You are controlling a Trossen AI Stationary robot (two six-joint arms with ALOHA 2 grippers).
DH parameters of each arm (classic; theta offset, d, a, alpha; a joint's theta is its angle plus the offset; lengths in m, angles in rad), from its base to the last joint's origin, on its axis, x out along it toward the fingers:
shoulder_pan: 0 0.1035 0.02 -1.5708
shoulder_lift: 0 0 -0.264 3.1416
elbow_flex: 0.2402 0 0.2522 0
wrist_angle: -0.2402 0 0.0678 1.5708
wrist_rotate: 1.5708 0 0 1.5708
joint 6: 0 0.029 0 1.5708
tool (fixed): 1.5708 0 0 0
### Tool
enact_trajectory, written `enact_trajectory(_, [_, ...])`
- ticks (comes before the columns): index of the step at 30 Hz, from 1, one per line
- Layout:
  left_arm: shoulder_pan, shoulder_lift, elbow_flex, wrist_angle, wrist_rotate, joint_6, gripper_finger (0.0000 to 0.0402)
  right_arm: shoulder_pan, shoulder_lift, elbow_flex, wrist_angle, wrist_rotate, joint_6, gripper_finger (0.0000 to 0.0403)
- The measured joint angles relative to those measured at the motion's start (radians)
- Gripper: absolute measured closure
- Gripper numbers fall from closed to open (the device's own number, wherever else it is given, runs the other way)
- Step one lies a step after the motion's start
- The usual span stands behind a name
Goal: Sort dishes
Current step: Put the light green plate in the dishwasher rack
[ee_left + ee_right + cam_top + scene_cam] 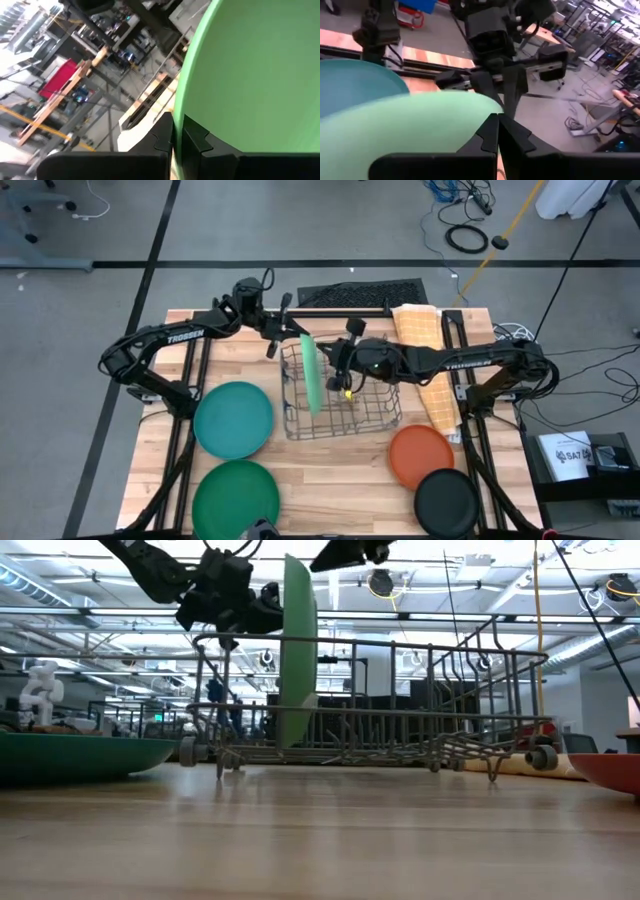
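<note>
Five plates in play; one, the light green plate [311, 373], stands on edge in the wire rack [375, 423], near its left end. Both arms are on it. L gripper [287, 330] is clenched on the plate's far rim; left wrist view shows the rim edge sitting between the dark fingers [159, 136]. R gripper [338, 368] is pressed against the plate's right side, fingers closed thin; the right wrist view puts the rim right at the tips, but not between them, so not a true hold.

Rest of set flat on the table [330, 480]: teal plate [233, 419] and dark green plate [236, 498] on the left, orange plate [421, 456] and black plate [446, 502] on the right. Yellow cloth [428, 365] lies beside the rack, right side.

Handling, my est.: thin plastic, light, stiff, smooth, prob. slippery at the lip. Not fragile. Best hold = rim pinch, near the top edge, so it stays upright between tines. Flat ones need a lip pickup at the table-side edge.
</note>
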Motion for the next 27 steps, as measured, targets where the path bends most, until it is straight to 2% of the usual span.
enact_trajectory(6, [0.0, 0.0, 0.0, -0.023, -0.003, 0.009, 0.0382, 0.001, 0.002, -0.003, -0.059, -0.002, 0.012, 0.04])
enact_trajectory(11, [0.0, 0.003, 0.001, -0.036, -0.009, 0.021, 0.0382, 0.016, 0.003, -0.003, 0.035, -0.006, -0.059, 0.0399])
enact_trajectory(14, [0.0, 0.014, 0.001, -0.038, -0.015, 0.017, 0.0382, 0.023, 0.003, -0.003, 0.07, -0.075, -0.104, 0.04])
enact_trajectory(18, [0.0, 0.027, 0.002, -0.035, -0.019, 0.016, 0.0382, 0.021, 0.004, -0.003, 0.05, -0.138, -0.086, 0.0399])
enact_trajectory(27, [0.0, 0.029, 0.002, -0.033, -0.028, -0.024, 0.0381, 0.018, 0.054, -0.003, 0.055, -0.134, -0.084, 0.04])
